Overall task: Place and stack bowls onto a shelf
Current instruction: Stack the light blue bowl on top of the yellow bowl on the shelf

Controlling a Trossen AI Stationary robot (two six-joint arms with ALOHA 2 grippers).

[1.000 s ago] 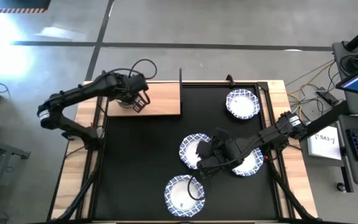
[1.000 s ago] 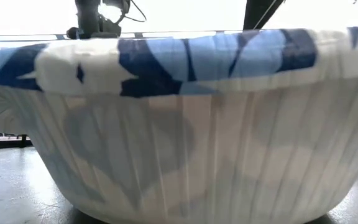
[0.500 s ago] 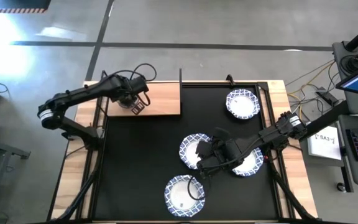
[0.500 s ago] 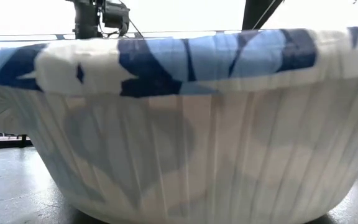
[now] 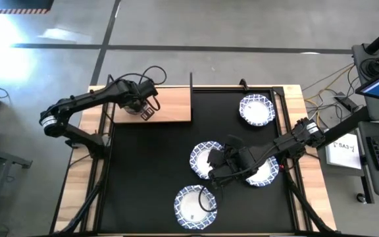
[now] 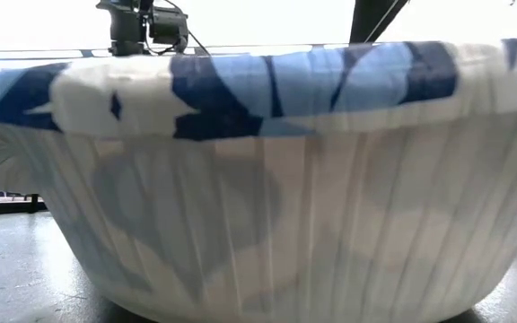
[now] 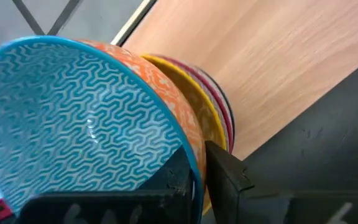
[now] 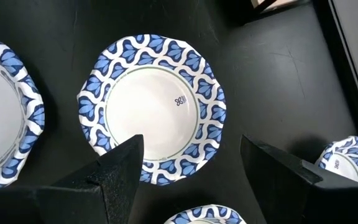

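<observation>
My left gripper (image 5: 143, 110) is over the left part of the light-wood shelf (image 5: 173, 105), shut on the blue small bowl (image 7: 86, 124). That bowl sits nested on top of a stack of small bowls: yellow (image 7: 201, 102), then red (image 7: 224, 115), with a dark rim under them. The stack stands on the shelf board (image 7: 291, 68). My right gripper (image 5: 210, 166) hangs open over a white blue-rimmed bowl (image 8: 157, 118) at the mat's middle (image 5: 206, 157), its fingers on either side of it without touching. Three more such bowls (image 5: 255, 108) (image 5: 265, 174) (image 5: 193, 205) rest on the mat. My left gripper holds the blue bowl by its rim (image 7: 188, 158). One finger is inside the bowl and one (image 7: 225, 171) is outside against the orange wall. The bowl lies nested in the yellow bowl below it, tilted toward the camera in the left wrist view.
A large black mat (image 5: 150, 158) covers the table. A thin black post (image 5: 191, 79) stands at the shelf's right far corner. The nearest white bowl (image 6: 267, 179) fills the low view. The shelf's right part is bare wood.
My left gripper has turned a little over the stack of small bowls and has kept its hold on the blue bowl's rim. The white bowls have not moved.
</observation>
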